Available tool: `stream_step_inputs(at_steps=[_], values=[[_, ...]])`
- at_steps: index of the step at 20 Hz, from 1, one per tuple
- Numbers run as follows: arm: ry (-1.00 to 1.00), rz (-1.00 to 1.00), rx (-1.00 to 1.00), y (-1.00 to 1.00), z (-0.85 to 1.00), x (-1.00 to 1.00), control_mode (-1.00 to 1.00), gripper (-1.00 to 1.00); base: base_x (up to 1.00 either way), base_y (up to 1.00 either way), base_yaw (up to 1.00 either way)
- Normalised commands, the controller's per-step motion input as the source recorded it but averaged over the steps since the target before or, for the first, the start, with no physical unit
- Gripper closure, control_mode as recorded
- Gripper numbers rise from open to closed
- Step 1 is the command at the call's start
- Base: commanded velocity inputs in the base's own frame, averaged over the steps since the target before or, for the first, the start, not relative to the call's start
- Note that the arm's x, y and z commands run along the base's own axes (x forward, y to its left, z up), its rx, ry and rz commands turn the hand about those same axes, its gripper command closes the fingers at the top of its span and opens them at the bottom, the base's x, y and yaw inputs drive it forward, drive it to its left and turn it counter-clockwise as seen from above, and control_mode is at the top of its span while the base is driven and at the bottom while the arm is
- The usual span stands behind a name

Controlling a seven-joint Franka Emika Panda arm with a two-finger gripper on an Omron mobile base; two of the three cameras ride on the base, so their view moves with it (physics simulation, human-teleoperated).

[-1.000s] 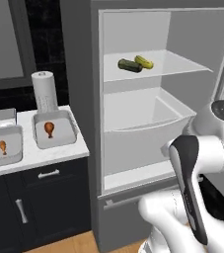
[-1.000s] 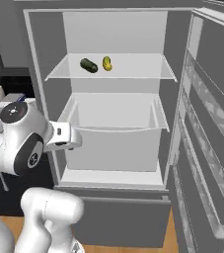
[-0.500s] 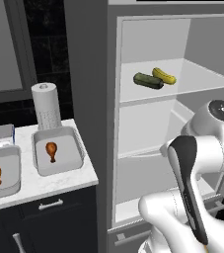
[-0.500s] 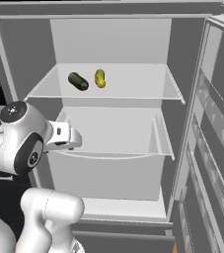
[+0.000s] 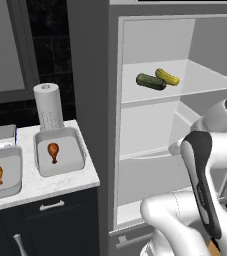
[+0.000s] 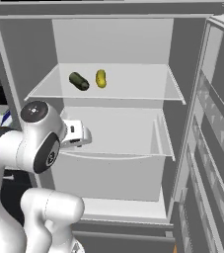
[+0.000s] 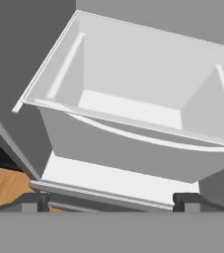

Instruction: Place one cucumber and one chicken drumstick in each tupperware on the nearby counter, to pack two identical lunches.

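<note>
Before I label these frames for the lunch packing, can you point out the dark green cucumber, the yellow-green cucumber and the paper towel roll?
dark green cucumber (image 5: 150, 81), left base view, middle of its body.
yellow-green cucumber (image 6: 100, 78), right base view, middle of its body.
paper towel roll (image 5: 48, 107), left base view, its side.

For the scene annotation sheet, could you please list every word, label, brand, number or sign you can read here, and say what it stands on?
None: no readable text.
Paper towel roll: faint grey pattern, no letters.
Small box behind the tupperware: blue edge, too small to tell any print.
Fridge shelf, cucumbers: unmarked.
</note>
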Motion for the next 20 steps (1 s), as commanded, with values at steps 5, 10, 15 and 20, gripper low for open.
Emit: stream_step_inputs(at_steps=[5, 10, 15, 20], values=[[-0.04, 0.03, 0.0, 0.0, 0.14, 0.25, -1.0, -1.0, 0.0, 0.0, 0.0], [-0.14, 0.0, 0.0, 0.07, 0.56, 0.39, -1.0, -1.0, 0.0, 0.0, 0.0], [-0.09, 0.0, 0.01, 0.0, 0.65, 0.39, -1.0, -1.0, 0.0, 0.0, 0.0], [-0.04, 0.0, 0.03, 0.0, 0.63, 0.32, -1.0, -1.0, 0.0, 0.0, 0.0]])
